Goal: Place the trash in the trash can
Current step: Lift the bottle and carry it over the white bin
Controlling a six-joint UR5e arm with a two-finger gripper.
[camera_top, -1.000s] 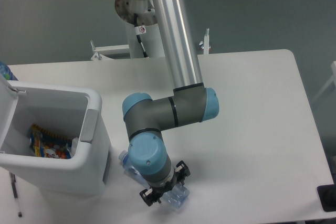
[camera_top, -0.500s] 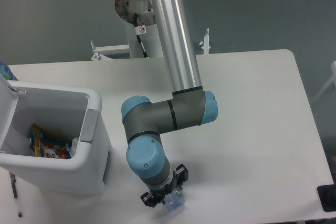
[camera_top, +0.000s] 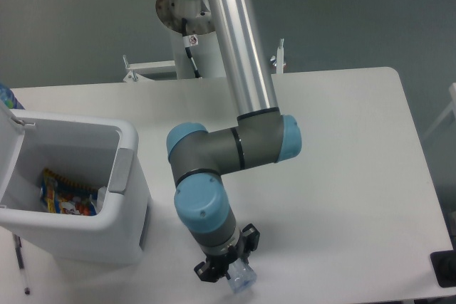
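The black claw [camera_top: 229,270] grasps the clear bluish plastic bottle [camera_top: 241,278]; lift high, clearing the boxy white bin's [camera_top: 132,197] rim leftward.

Long forearm tube [camera_top: 242,40] of bright brushed aluminium, round and smooth, with soft reflections along its length. At its 6 o'clock end a thin black ring, then dark grey joint housings [camera_top: 228,149] with rounded shape. Light blue caps [camera_top: 201,207] closing the joints, one at 3 o'clock, one at 9 o'clock, one big round one facing the camera. Black seam lines between grey segments. Small black gripper [camera_top: 229,263] with angular parts at the 6 o'clock tip. At 12 o'clock a white base column [camera_top: 187,26] with round flange, thin black cable and small white label with red mark. Another blue cap partly visible at the top edge.
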